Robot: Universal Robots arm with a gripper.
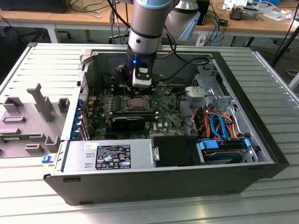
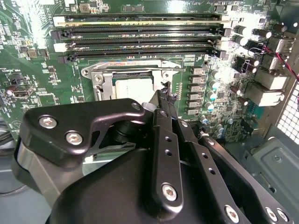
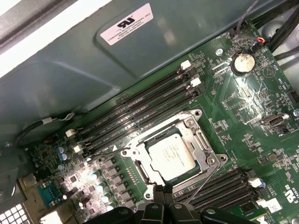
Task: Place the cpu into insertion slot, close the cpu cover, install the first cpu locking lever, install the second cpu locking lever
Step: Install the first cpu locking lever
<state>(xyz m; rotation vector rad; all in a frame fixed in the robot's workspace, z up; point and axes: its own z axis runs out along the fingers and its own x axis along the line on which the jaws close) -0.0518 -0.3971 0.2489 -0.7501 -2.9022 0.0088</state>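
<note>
Even, fairly bright room light in the exterior view; the computer case (image 1: 163, 182) interior sits in shadow. In both wrist views, white glare washes out patches of the motherboard (image 2: 32, 70), perhaps from an arm-mounted light. The nearby gripper (image 2: 161, 100) looks sharp.

cpu (image 3: 170, 153) seated in insertion slot (image 3: 140, 171), cpu cover (image 3: 198, 135) shut

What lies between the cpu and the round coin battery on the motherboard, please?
In the first wrist view, the cpu cover's frame edge and bare green board with small components separate the cpu from the coin battery.
</note>
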